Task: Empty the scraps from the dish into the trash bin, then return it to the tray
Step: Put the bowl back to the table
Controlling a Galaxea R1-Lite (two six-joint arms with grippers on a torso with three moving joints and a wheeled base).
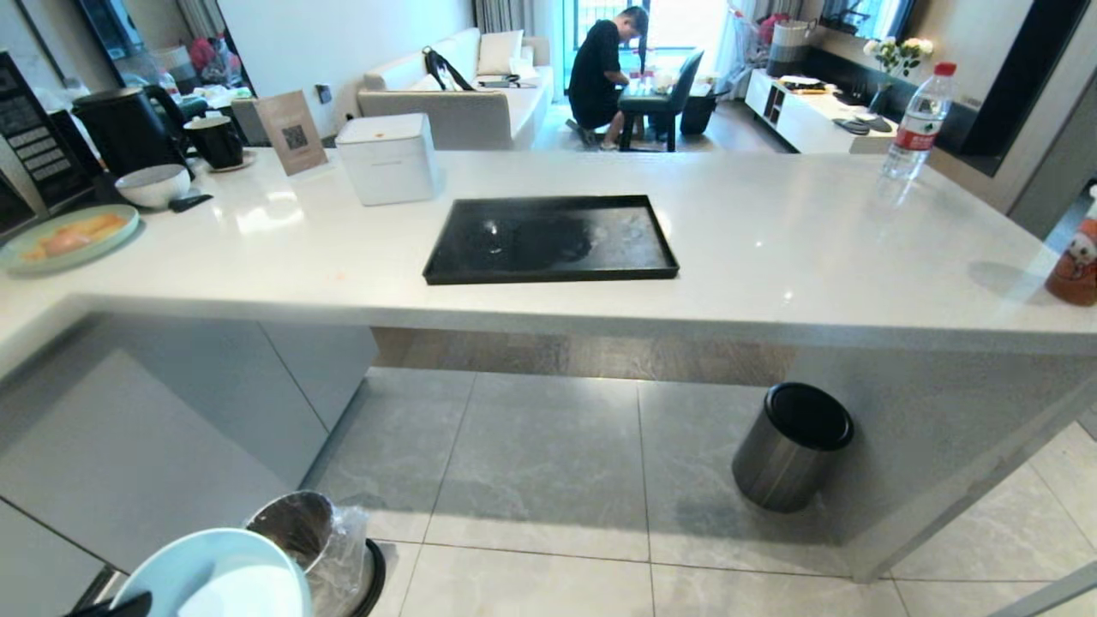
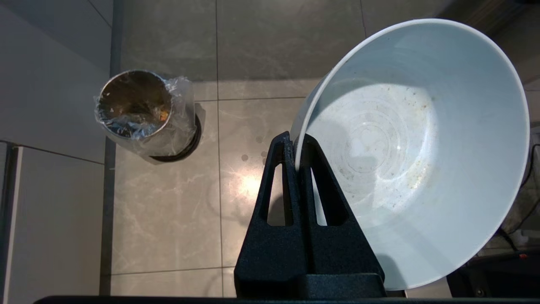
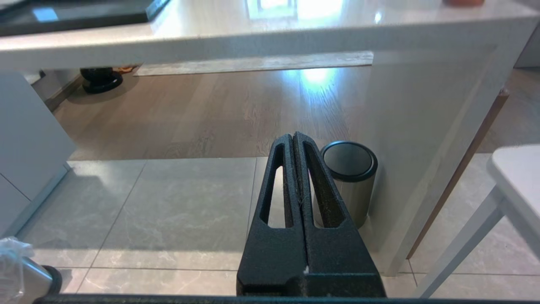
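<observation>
My left gripper (image 2: 295,145) is shut on the rim of the pale blue dish (image 2: 413,152), one finger inside and one outside. The dish (image 1: 214,578) hangs high over the floor, off to one side of the trash bin (image 1: 313,527), and holds only crumbs and smears. The trash bin (image 2: 135,107) stands on the tiles with its clear liner over the rim; an orange bit of the scraps (image 2: 162,114) shows inside. The black tray (image 1: 548,274) lies bare on the white counter. In the right wrist view my right gripper (image 3: 294,137) is shut on nothing, held above counter height in front of the counter.
A steel cylinder with a flat black top (image 1: 793,446) stands on the floor under the counter's right end. On the counter are a white cube box (image 1: 386,158), a greyish bowl (image 1: 152,184), a plate of food (image 1: 68,236) and a water bottle (image 1: 919,120). A person (image 1: 604,73) sits far behind.
</observation>
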